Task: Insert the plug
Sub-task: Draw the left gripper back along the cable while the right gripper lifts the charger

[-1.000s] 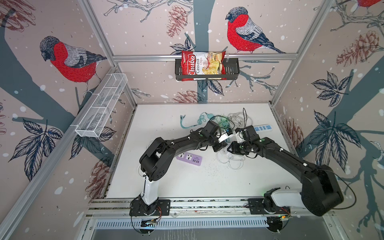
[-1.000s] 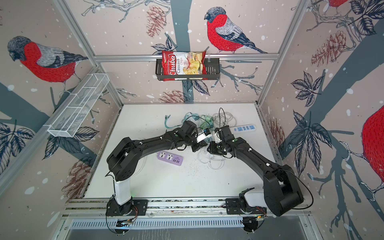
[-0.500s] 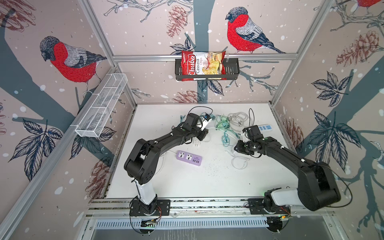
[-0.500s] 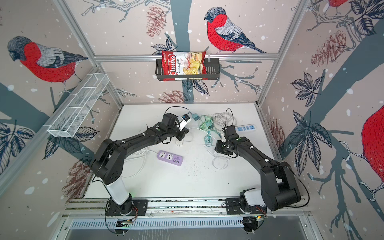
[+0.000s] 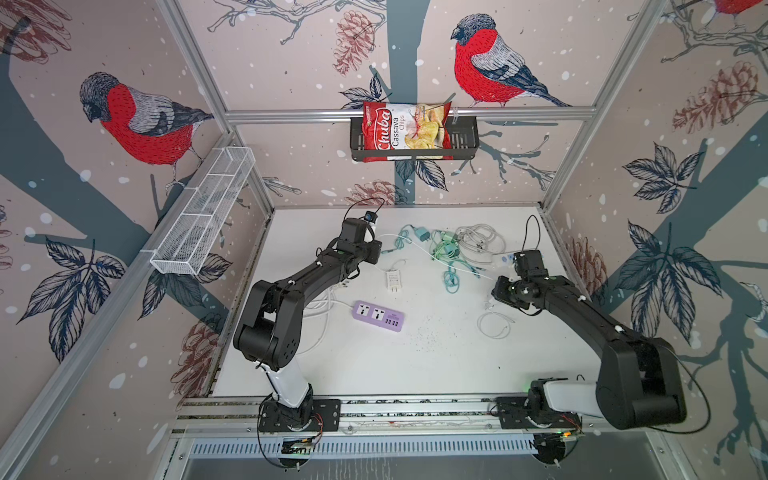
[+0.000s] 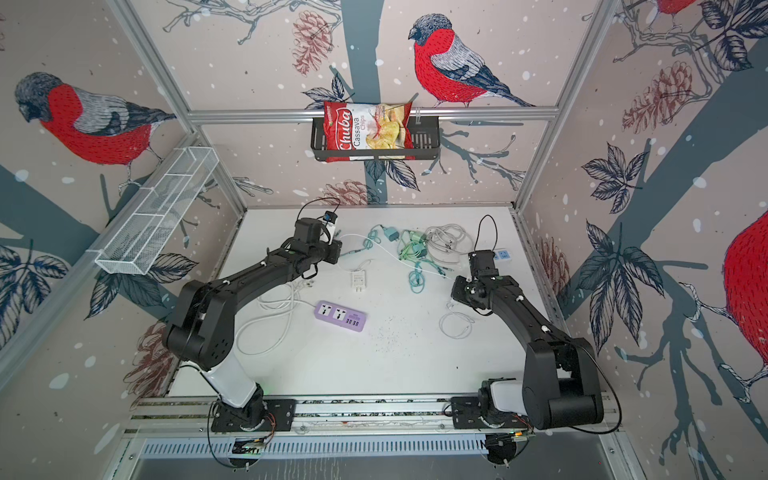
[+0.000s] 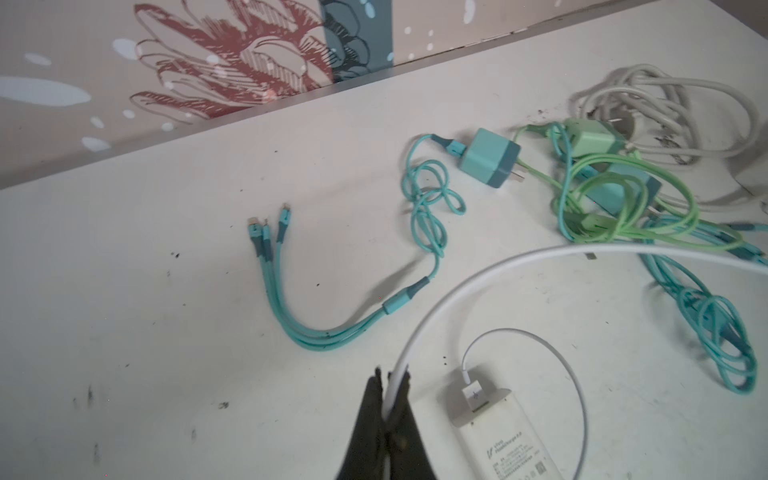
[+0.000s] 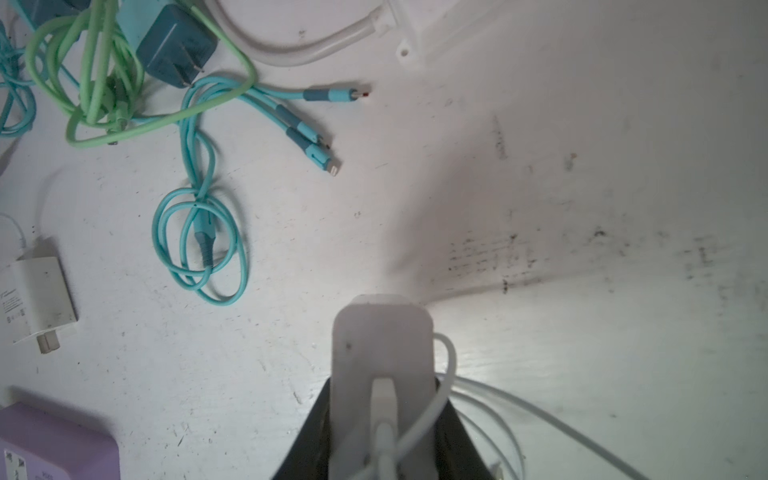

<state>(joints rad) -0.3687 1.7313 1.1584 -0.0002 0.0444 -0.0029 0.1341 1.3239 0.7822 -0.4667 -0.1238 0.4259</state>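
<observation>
From above, the left gripper (image 7: pixel 392 376) is clamped shut on a white cable (image 7: pixel 457 286) near the back of the white surface (image 5: pixel 415 365). Just beside it lies a loose white charger (image 5: pixel 392 281). Nearer the front, between the arms, sits the purple power strip (image 5: pixel 378 316), well apart from both grippers. Further right is a tangle of teal and green cables (image 5: pixel 446 249). At the right, the right gripper (image 8: pixel 382 386) grips a white plug adapter (image 8: pixel 382 328), its cable looped in front. Its prongs are hidden, so alignment is uncertain. Likely risks: the pinched cable could drag the tangle, and the strip, which looks unanchored, may slide when pressed.
</observation>
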